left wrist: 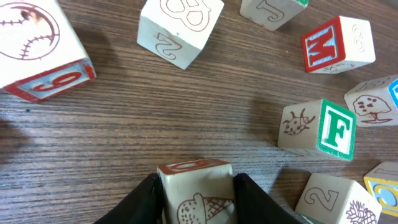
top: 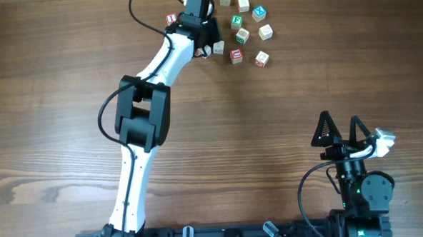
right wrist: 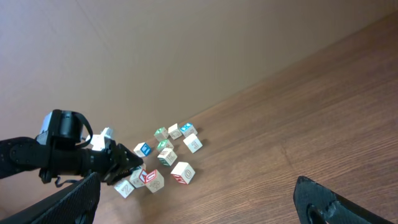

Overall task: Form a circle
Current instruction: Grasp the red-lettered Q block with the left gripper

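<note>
The left arm (top: pixel 144 121) is reaching to the far side of the table, its left gripper (left wrist: pixel 198 198) clamping an acorn-marked cube (left wrist: pixel 198 193), likely for repositioning. Beyond it the other cubes (top: pixel 245 28) are lying scattered, no ring formed. The right gripper (top: pixel 341 131) is waiting well apart from the held cube, jaws spread wide.

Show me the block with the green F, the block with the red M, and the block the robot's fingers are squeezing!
Green F block (left wrist: pixel 337 129): left wrist view, on its F face.
Red M block (left wrist: pixel 323 48): left wrist view, on its M face.
Squeezed block (left wrist: pixel 198 194): left wrist view, on its front face.
</note>
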Robot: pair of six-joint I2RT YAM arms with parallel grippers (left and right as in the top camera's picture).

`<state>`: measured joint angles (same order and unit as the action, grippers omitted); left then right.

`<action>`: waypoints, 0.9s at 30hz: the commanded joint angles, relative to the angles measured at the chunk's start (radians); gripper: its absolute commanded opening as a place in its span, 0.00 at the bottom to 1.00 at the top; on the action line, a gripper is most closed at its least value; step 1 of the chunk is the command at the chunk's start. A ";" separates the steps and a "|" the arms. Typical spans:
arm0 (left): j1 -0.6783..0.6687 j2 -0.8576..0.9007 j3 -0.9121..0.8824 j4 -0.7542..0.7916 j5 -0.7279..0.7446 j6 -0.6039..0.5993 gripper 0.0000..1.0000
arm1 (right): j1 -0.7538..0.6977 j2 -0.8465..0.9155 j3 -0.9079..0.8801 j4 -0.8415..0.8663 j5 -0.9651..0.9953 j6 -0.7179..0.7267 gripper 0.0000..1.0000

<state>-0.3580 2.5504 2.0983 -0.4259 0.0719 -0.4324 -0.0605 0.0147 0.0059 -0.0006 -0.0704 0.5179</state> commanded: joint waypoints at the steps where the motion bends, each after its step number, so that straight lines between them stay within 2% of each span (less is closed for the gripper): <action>1: 0.016 0.017 0.016 -0.008 -0.018 -0.002 0.34 | 0.004 -0.001 -0.001 0.003 -0.004 -0.018 1.00; 7: 0.025 -0.012 0.016 -0.011 -0.019 0.006 0.33 | 0.004 -0.001 -0.001 0.003 -0.004 -0.018 1.00; 15: 0.024 -0.134 0.016 -0.079 -0.066 0.036 0.35 | 0.004 -0.001 -0.001 0.003 -0.004 -0.018 1.00; 19: 0.024 -0.212 0.016 -0.161 -0.066 0.046 0.35 | 0.004 -0.001 -0.001 0.003 -0.004 -0.018 1.00; 22: 0.023 -0.293 0.016 -0.288 -0.066 0.088 0.35 | 0.004 -0.001 -0.001 0.003 -0.004 -0.018 1.00; 27: 0.011 -0.386 0.016 -0.539 -0.066 0.084 0.34 | 0.004 -0.001 -0.001 0.003 -0.004 -0.018 1.00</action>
<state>-0.3393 2.2364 2.1036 -0.8700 0.0193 -0.3714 -0.0605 0.0147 0.0059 -0.0006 -0.0704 0.5179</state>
